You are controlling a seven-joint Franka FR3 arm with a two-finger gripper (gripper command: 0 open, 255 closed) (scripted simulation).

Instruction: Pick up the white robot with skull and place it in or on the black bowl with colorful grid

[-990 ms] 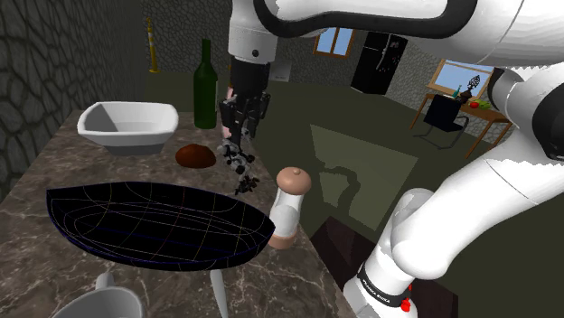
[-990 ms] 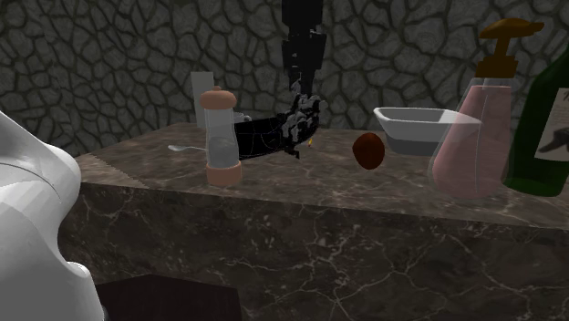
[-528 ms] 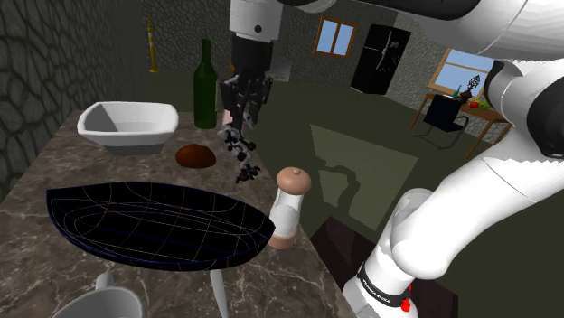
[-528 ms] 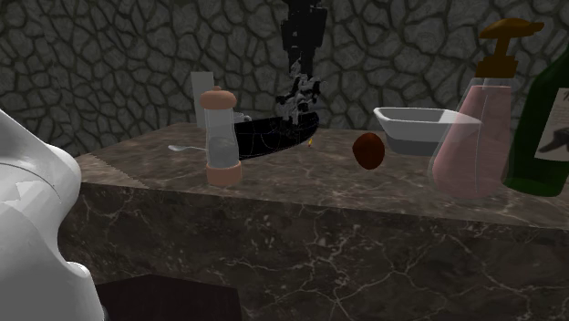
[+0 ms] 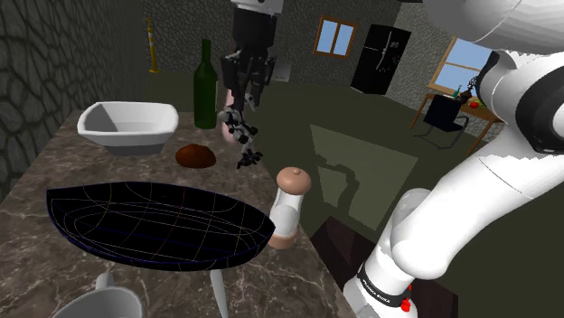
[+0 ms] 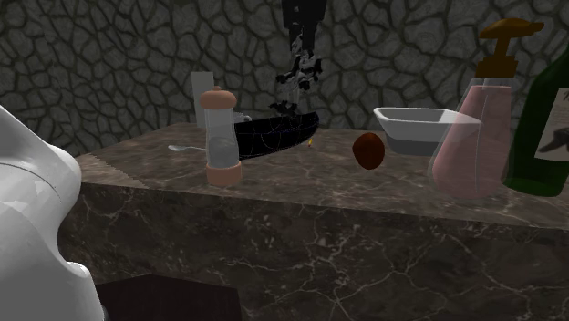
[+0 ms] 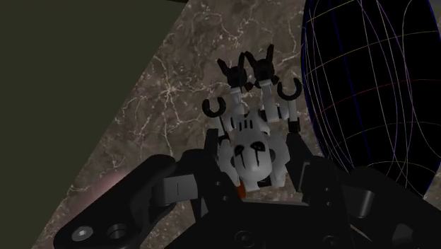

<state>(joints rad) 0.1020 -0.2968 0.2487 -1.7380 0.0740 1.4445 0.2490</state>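
Note:
A small white robot figure with a skull face and black limbs (image 7: 252, 145) hangs from my gripper (image 7: 253, 170), whose fingers are shut on its head. In the shoulder view the robot (image 5: 242, 140) dangles below the gripper (image 5: 242, 99), well above the marble counter and to the right of the brown lump. The black bowl with the thin colourful grid (image 5: 154, 226) lies on the counter nearer that camera; its rim (image 7: 367, 92) shows beside the figure in the wrist view. From the second exterior view the robot (image 6: 297, 80) hangs above the bowl (image 6: 269, 135).
A white square bowl (image 5: 126, 125), a green bottle (image 5: 206, 86), a brown lump (image 5: 194, 155) and a pepper mill (image 5: 289, 206) stand on the counter. A pink soap dispenser (image 6: 474, 137) and a spoon (image 6: 187, 147) are there too. The counter edge runs past the mill.
My gripper has risen steadily with the robot figure in it, lifting the figure higher above the counter. Nothing else has moved.

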